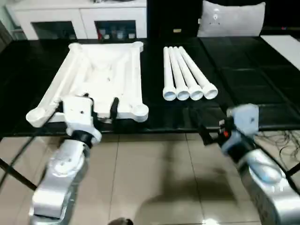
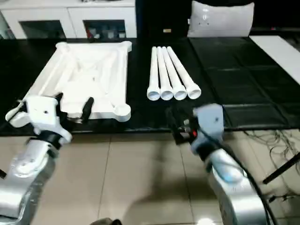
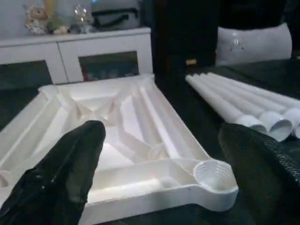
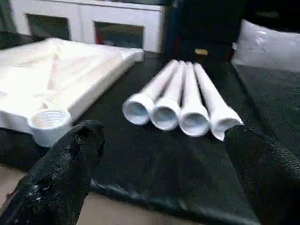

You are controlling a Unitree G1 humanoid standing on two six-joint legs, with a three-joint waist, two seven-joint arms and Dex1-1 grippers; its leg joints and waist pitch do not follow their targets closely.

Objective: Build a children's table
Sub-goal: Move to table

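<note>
The white tabletop (image 1: 101, 75) lies upside down on the black mat, its ribbed underside and round corner sockets (image 3: 214, 174) facing up. Several long white legs (image 1: 185, 72) lie side by side to its right, their open ends (image 4: 164, 112) toward me. My left gripper (image 1: 87, 107) hovers open at the tabletop's near edge, both black fingers side by side above that edge and nothing held. My right gripper (image 4: 164, 173) stands open and empty, low at the mat's front edge, a short way in front of the legs.
The black mat (image 1: 253, 79) covers a table ahead, with bare tiles (image 1: 154, 173) in front of it. A white cabinet (image 1: 79, 18) and a grey pillow (image 1: 232, 18) stand at the back. Cables (image 1: 286, 140) trail at the right, and a white board (image 1: 286, 44) lies far right.
</note>
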